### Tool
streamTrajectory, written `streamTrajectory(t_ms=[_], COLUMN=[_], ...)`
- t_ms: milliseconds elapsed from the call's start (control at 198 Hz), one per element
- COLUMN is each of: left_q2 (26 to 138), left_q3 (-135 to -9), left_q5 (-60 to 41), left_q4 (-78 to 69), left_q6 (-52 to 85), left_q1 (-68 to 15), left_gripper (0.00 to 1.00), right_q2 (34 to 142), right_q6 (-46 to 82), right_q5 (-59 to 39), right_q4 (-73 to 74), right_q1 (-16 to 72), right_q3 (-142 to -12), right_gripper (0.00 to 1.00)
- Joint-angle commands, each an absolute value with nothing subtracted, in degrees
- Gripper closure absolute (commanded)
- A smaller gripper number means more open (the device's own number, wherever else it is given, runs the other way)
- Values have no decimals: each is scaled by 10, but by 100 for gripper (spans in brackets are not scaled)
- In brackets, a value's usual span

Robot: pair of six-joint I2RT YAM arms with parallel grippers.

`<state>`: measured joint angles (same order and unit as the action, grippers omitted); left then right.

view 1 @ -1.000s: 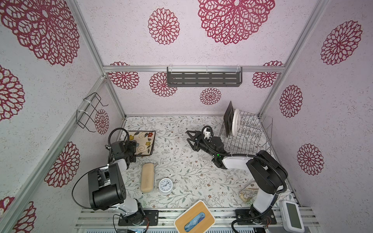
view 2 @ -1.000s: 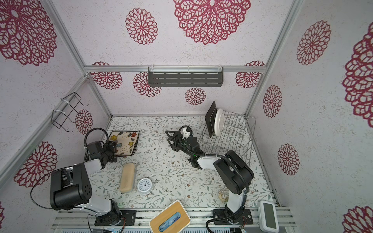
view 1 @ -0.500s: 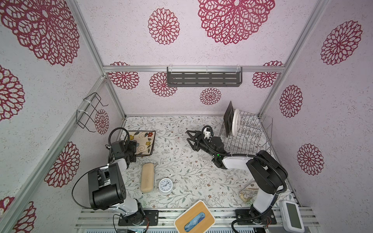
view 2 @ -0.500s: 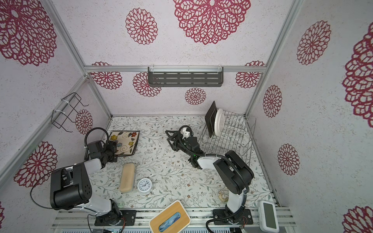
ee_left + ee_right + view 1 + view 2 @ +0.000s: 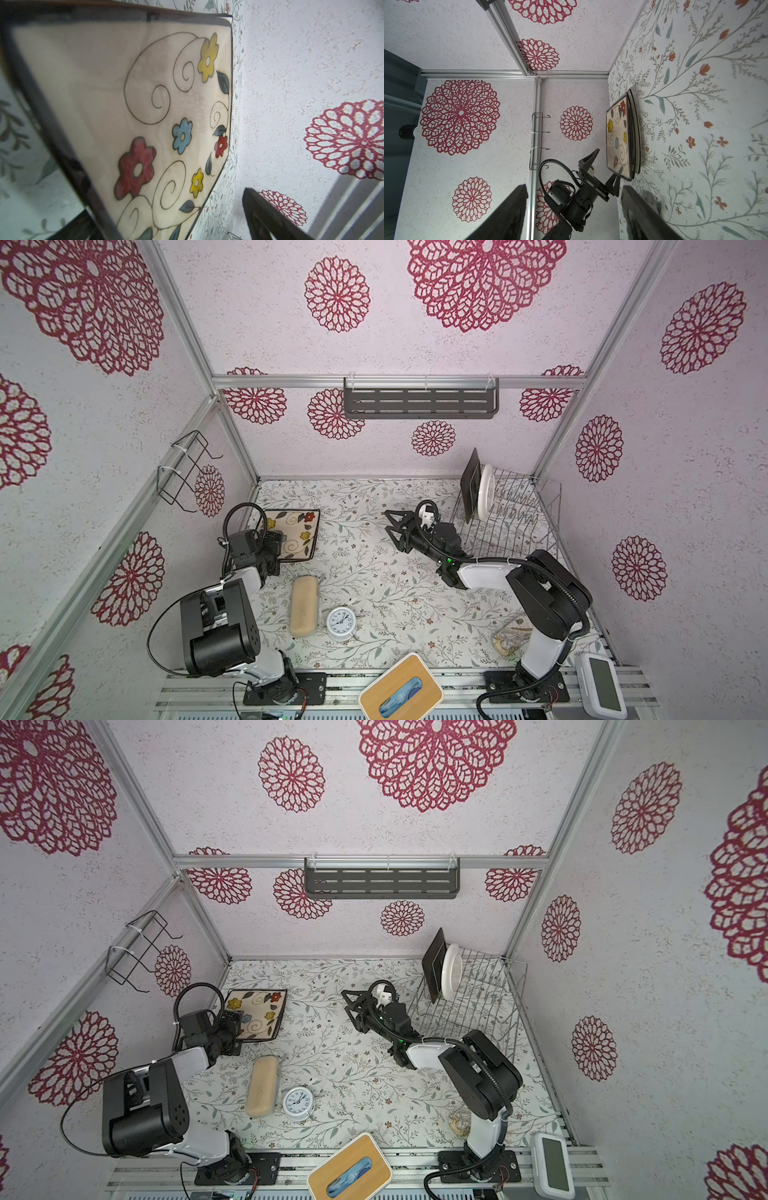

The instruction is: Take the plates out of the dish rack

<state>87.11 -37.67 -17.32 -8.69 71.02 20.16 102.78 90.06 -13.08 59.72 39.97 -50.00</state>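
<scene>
The silver wire dish rack (image 5: pixel 519 510) (image 5: pixel 478 1006) stands at the back right. In it, upright at its left end, are a dark square plate (image 5: pixel 471 485) (image 5: pixel 435 965) and a round white plate (image 5: pixel 486 491) (image 5: pixel 451 971). A cream flowered plate with a dark rim (image 5: pixel 296 529) (image 5: pixel 258 1011) (image 5: pixel 145 99) (image 5: pixel 617 137) tops a flat stack at the left. My left gripper (image 5: pixel 274 541) (image 5: pixel 237 1023) (image 5: pixel 604 166) is open, its fingers either side of that plate's near edge. In mid-table my right gripper (image 5: pixel 390 529) (image 5: pixel 348 1006) is open and holds nothing, pointing left.
A beige case (image 5: pixel 303 605) and a small alarm clock (image 5: pixel 340 623) lie at the front left. A wooden tissue box (image 5: pixel 401 689) sits on the front rail. A dark slotted shelf (image 5: pixel 419 402) hangs on the back wall and a black wire basket (image 5: pixel 187 472) on the left wall.
</scene>
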Motion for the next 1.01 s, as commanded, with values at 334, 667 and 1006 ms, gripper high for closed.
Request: streamTrajectory(t_ms=[334, 667, 1006], left_q2=[794, 752, 692], left_q3=[-383, -377, -388], left_q5=[-152, -165, -201], left_q4=[11, 23, 47], left_q6=[671, 666, 623], left_q1=[195, 186, 170], left_gripper=[3, 3, 3], right_q2=[1038, 1029, 1021], right_q6=[889, 858, 819], right_q5=[-121, -125, -115], right_q4=[642, 599, 546], right_q1=[402, 403, 404], right_q3=[-491, -505, -519], right_gripper=[26, 26, 26])
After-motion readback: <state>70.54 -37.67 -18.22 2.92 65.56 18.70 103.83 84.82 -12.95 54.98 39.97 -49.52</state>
